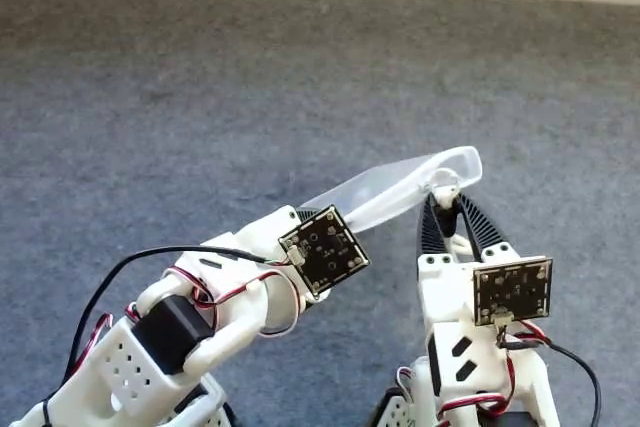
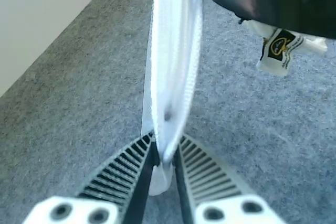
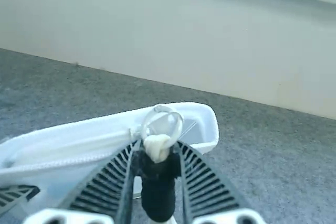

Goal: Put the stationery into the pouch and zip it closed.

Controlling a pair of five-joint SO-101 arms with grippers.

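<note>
Both left pincer (image 2: pixel 165 153) and right pincer (image 3: pixel 157 148) clamp the pouch (image 1: pixel 400 192) above felt (image 1: pixel 200 97).

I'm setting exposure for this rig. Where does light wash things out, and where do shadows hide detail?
High view: the pouch glares pale at its far end, with no strong shadow on the grey table. Left wrist view: the pouch edge held in the left end effector is lit almost plain white. Right wrist view: the zipper pull in the right end effector blends into the bright pouch.

White arms (image 1: pixel 235 272) ended in a ribbed black left hand (image 2: pixel 167 140) and right hand (image 3: pixel 157 146), with dark circuit boards (image 1: pixel 323 248) and red cables (image 1: pixel 205 295) behind them.
</note>
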